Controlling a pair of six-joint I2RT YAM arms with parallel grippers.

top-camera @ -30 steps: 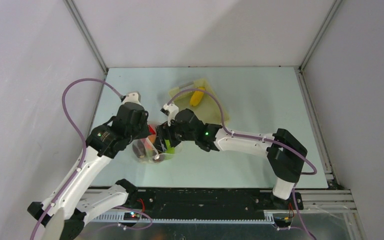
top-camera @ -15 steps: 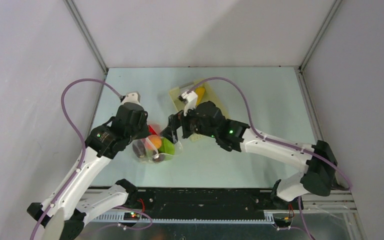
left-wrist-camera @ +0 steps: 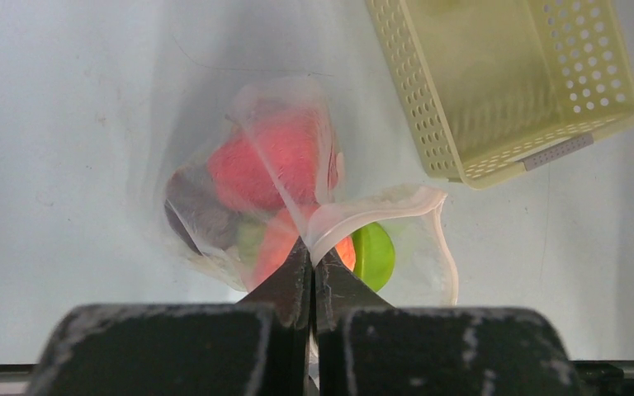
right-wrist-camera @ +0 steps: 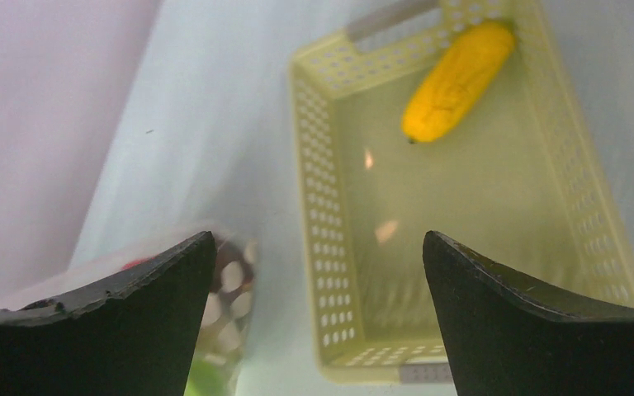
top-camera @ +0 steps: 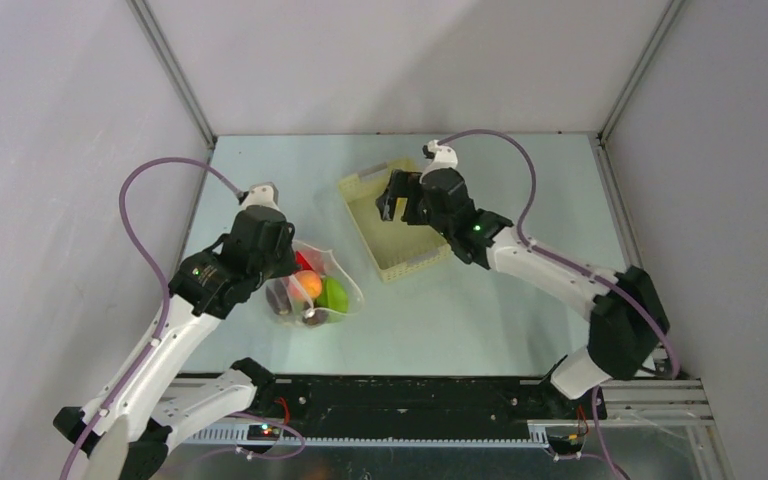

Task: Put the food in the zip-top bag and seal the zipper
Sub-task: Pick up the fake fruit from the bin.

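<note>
Yellow plastic marks the 1 piece not yet packed: the banana (right-wrist-camera: 458,80) lies ahead of my right gripper (right-wrist-camera: 318,239), against the far wall of the slotted basket (right-wrist-camera: 322,190) that sits below it. The right jaws stand wide apart and hold nothing. My left gripper (left-wrist-camera: 312,262) is pinched together on a fold of the bag (left-wrist-camera: 417,247) at its mouth. The zipper (left-wrist-camera: 380,205) curls away just beyond the fingertips and to their right. Inside the bag, directly beyond those fingertips, sit a red piece (left-wrist-camera: 272,157), a green round one (left-wrist-camera: 373,254) and at least 1 dark one (left-wrist-camera: 190,206).

Likely failures, as I judge them:
1. The banana hugs the basket wall, so a finger may strike the wall or push the basket instead of closing round the fruit.
2. The bag hangs from only 1 pinch point and its mouth sags. A long banana could catch the rim and drag the fold out of my left jaws, spilling the fruit.
3. A banana tip left across the zipper would stop the strip from pressing shut.
</note>
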